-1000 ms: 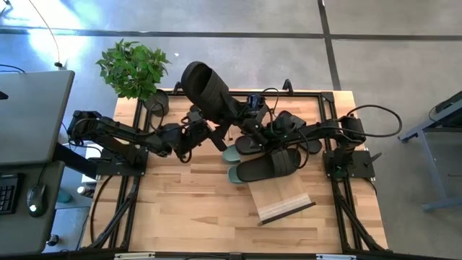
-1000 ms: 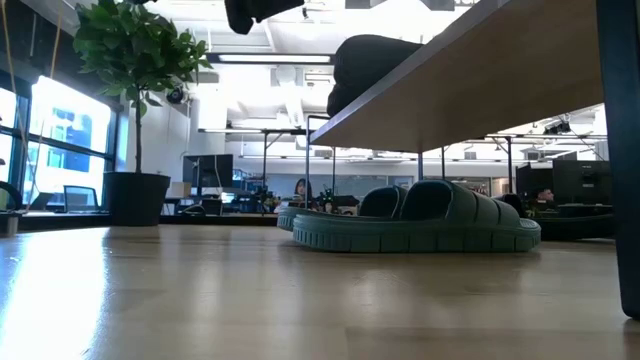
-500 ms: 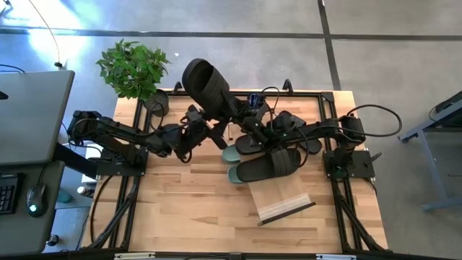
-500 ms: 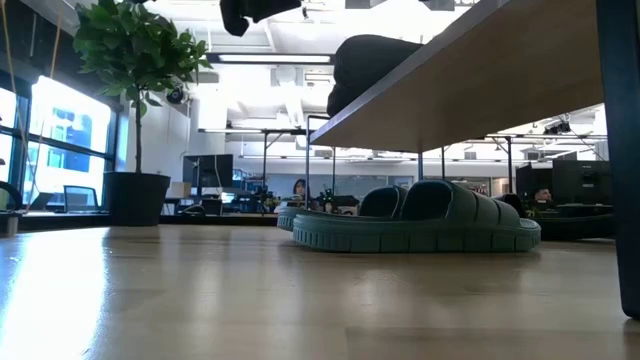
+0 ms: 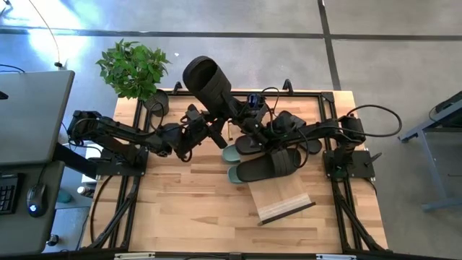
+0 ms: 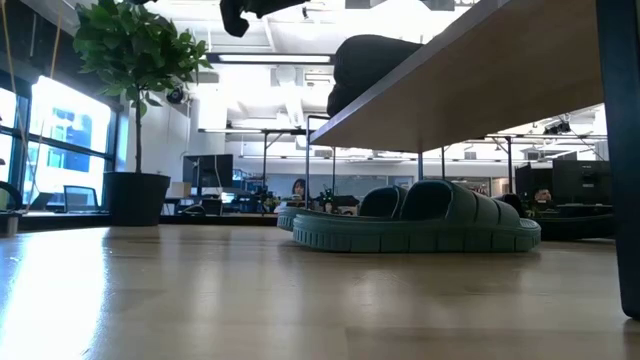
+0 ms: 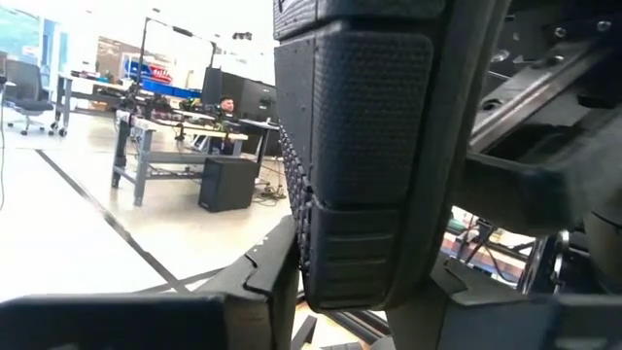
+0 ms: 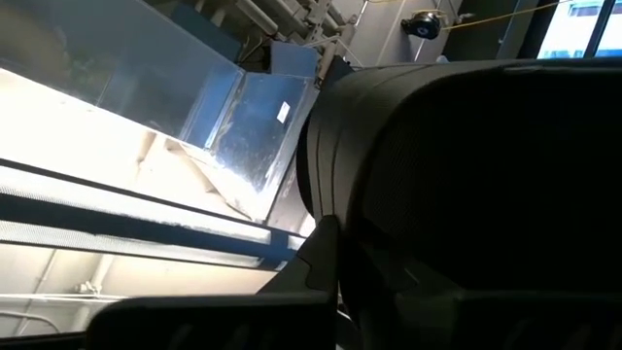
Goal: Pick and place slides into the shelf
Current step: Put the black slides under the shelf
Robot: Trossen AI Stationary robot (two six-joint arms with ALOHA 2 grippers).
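A black rubber slide sandal (image 5: 208,85) is held aloft over the table's far side, clamped by the shut right gripper (image 5: 245,110). The left gripper (image 5: 214,131) has narrowed from wide open onto its sole end; contact cannot be confirmed. Handover toward the sloping light-wood shelf (image 5: 281,196) is judged underway. Sandal position is nearly unchanged.

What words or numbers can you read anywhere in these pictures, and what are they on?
There is no text that can be read.
The black slide held up between the arms: no brand or number shows on it.
The green slide on the table: no lettering shows.
The shelf: plain wood, no label.
The small white tag on the ceiling duct: too small to read.
The far signs and screens in the room: too blurred to read.
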